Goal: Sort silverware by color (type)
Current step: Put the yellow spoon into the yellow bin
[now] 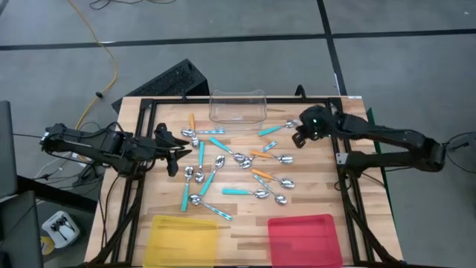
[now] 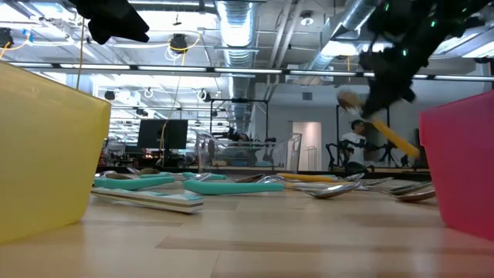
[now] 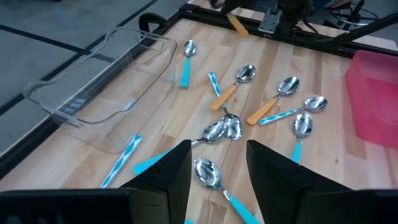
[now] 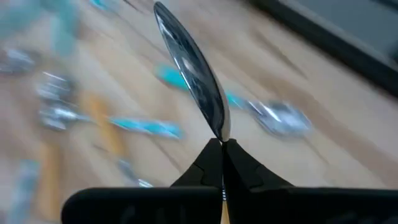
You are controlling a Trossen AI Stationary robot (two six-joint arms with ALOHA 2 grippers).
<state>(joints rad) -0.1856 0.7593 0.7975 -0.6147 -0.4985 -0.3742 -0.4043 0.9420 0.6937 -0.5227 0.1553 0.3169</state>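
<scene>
Right now my right claw is clamped tight on an orange spoon, fingers pinched at the neck where bowl meets handle, so the bowl stands up past my fingertips and the orange handle hangs slanting below. I judge the thin neck gives a firmer pinch than the rounded bowl would. In the low view the spoon is clear of the wood, lifted above the far right part of the table.

Its bowl is polished metal, smooth and oval, mirror-bright; the handle looks like flat matte plastic.

Below and to my left the rest of the spoons lie scattered flat across the middle of the pale wooden planks: teal handles, orange handles, and some heaped so bowls touch. A clear tub sits at the far edge, thin-walled and glossy. Two shallow trays wait at the near edge, a yellow tray to the left and a red tray to the right, presumably one per colour.

My left claw hovers at the left of the pile, fingers parted and empty.
</scene>
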